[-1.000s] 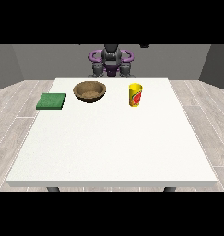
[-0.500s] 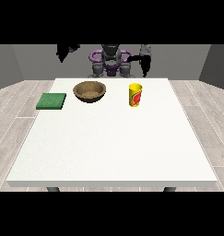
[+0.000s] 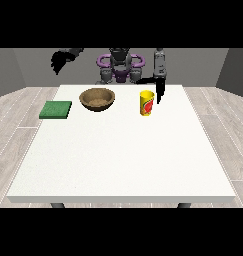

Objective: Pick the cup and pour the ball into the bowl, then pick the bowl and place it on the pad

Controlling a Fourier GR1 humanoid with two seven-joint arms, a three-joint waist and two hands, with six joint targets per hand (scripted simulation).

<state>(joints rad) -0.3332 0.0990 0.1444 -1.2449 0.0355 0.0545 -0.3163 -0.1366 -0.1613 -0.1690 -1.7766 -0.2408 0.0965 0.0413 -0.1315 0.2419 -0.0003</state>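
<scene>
Table (image 3: pixel 123 155), white, stands on grey plank floor (image 3: pixel 15 115); neither hand grasps anything.

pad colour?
Green; the pad lies at the table's far corner, view's left, front view.

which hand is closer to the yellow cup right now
The robot's left hand, at the view's right, hangs just beside the yellow cup. The hand at the view's left is raised far off, beyond the bowl.
</scene>
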